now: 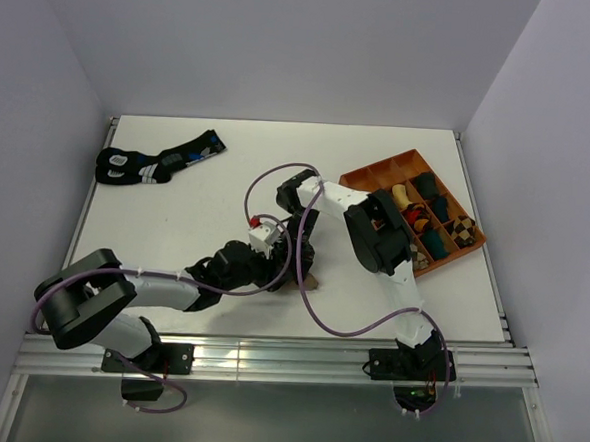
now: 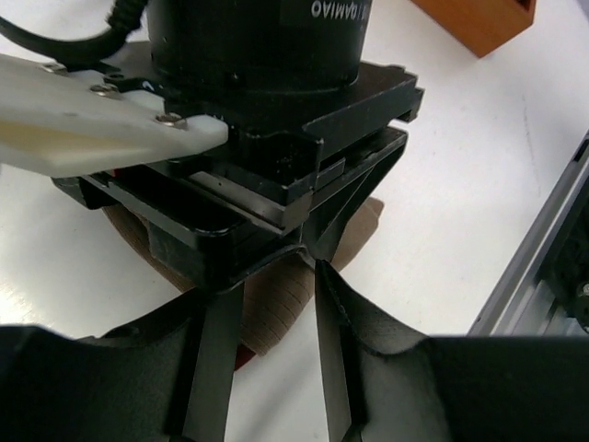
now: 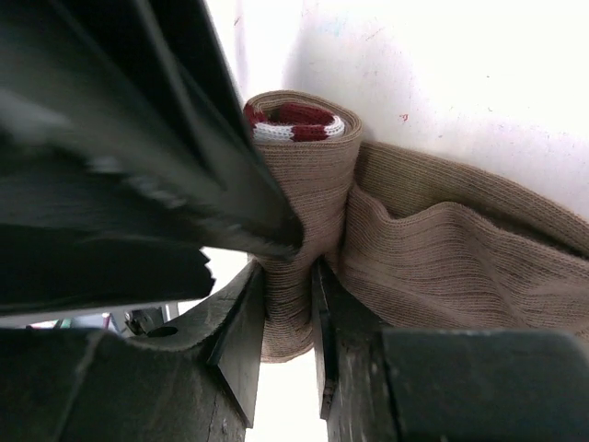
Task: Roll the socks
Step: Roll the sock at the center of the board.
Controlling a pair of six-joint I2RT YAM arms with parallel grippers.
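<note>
The tan-brown sock (image 1: 311, 280) lies at the table's middle front, partly rolled, and is mostly hidden under both grippers. Its roll (image 3: 308, 175) shows the maroon-and-white cuff (image 3: 294, 122) at its core, and the unrolled part (image 3: 460, 258) spreads to the right. My right gripper (image 3: 288, 276) points down and is shut on the roll. My left gripper (image 2: 274, 281) comes in low from the left. Its fingers straddle the roll's end (image 2: 276, 308), with bare table showing beside one finger. The white striped sock is out of view.
A pair of black socks (image 1: 158, 160) with blue and white marks lies at the back left. An orange divided tray (image 1: 373, 174) holding rolled bundles stands at the right. Both arms (image 1: 374, 236) and their cables crowd the middle. The table's metal rail (image 2: 543, 258) runs along the front.
</note>
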